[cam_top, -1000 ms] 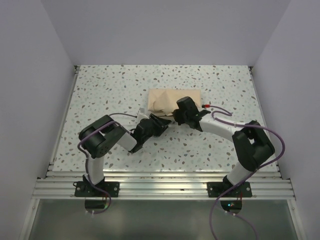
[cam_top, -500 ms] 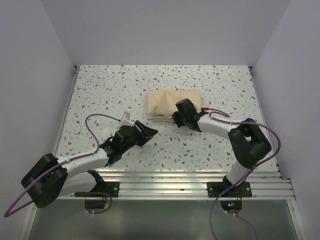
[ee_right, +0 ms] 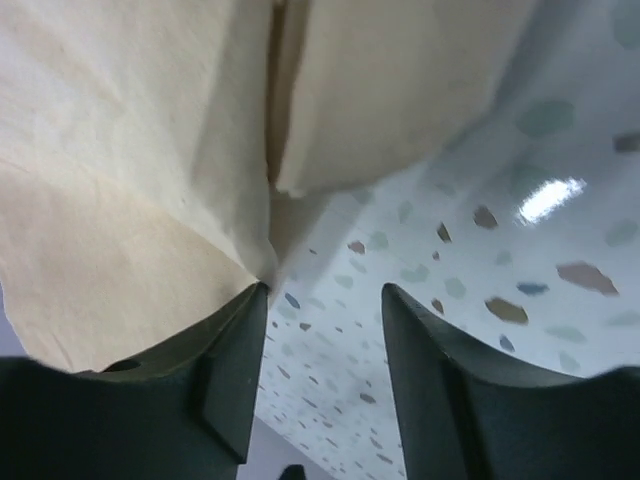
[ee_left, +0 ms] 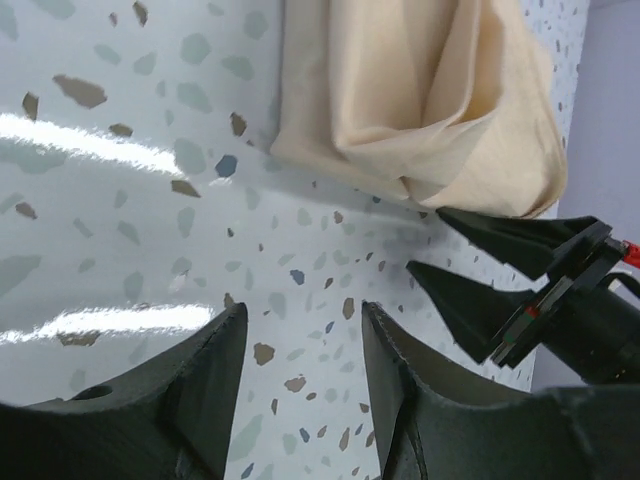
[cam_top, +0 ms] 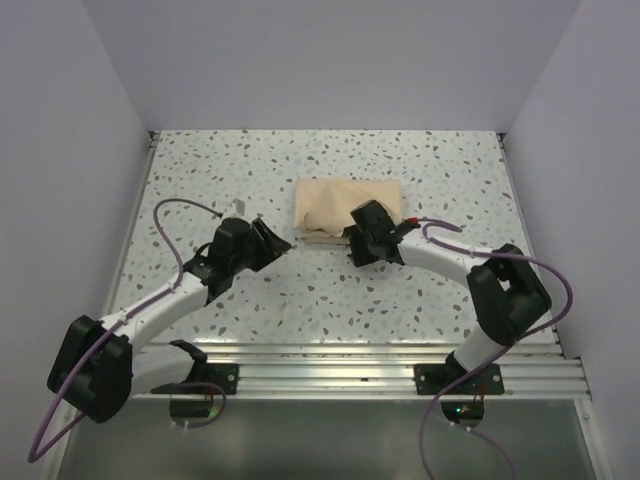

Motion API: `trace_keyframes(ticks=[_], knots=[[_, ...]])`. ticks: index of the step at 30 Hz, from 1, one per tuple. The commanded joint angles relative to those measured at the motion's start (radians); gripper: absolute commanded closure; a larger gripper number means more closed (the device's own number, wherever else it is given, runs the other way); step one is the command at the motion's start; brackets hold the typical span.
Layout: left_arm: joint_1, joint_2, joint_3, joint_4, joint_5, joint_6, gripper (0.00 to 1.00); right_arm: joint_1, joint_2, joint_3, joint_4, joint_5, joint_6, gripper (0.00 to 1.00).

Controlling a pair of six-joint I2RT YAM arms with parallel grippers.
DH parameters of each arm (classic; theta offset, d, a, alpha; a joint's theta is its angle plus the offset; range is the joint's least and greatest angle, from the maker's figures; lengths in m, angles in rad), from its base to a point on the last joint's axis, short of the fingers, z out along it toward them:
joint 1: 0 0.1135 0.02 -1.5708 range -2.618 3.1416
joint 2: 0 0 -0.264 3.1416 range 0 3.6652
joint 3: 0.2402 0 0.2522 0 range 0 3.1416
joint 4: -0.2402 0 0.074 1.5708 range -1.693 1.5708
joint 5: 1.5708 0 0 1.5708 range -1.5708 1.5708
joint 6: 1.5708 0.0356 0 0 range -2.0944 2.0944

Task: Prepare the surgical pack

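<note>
Top external shows the surgical pack [cam_top: 345,205] folded into a closed tan bundle on the desk [cam_top: 200,180], so wrapping looks nearly finished bar tidying, the right claw [ee_right: 325,290] open and empty at its near edge, the left claw [ee_left: 300,320] open nearby

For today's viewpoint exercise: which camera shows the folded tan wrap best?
Top external: the tan wrap shows almost whole, with its outline against the table. The left wrist view catches only one folded end, and the right wrist view only close-up fabric folds.
</note>
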Motion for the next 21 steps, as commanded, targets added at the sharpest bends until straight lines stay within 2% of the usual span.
trace_keyframes(ticks=[1, 5, 8, 9, 10, 11, 12, 13, 15, 19, 21], knots=[[0.025, 0.006, 0.129, -0.097, 0.027, 0.115, 0.46, 0.02, -0.142, 0.057, -0.228, -0.018, -0.031, 0.43], [0.054, 0.04, 0.243, -0.129, 0.041, 0.163, 0.45, 0.013, -0.237, 0.113, -0.384, -0.041, -0.091, 0.36], [0.077, 0.101, 0.356, -0.151, 0.056, 0.239, 0.43, -0.057, -0.256, 0.156, -0.385, -0.125, -0.305, 0.36], [0.088, 0.136, 0.387, -0.146, 0.069, 0.265, 0.4, -0.081, -0.245, 0.202, -0.37, -0.159, -0.473, 0.36], [0.094, 0.156, 0.419, -0.149, 0.082, 0.293, 0.39, -0.111, -0.23, 0.227, -0.356, -0.2, -0.562, 0.36], [0.1, 0.177, 0.484, -0.154, 0.108, 0.35, 0.37, -0.16, -0.181, 0.25, -0.334, -0.299, -0.645, 0.36], [0.115, 0.228, 0.514, -0.133, 0.141, 0.384, 0.35, -0.182, -0.158, 0.303, -0.301, -0.341, -0.786, 0.36], [0.124, 0.259, 0.584, -0.142, 0.186, 0.408, 0.35, -0.197, -0.129, 0.331, -0.284, -0.378, -0.854, 0.35], [0.163, 0.346, 0.632, -0.124, 0.254, 0.454, 0.35, -0.243, -0.06, 0.419, -0.262, -0.444, -1.025, 0.32], [0.206, 0.498, 0.732, -0.042, 0.427, 0.491, 0.36, -0.323, 0.072, 0.592, -0.245, -0.556, -1.246, 0.27], [0.21, 0.62, 0.841, -0.062, 0.472, 0.513, 0.36, -0.368, 0.178, 0.71, -0.265, -0.612, -1.315, 0.25]])
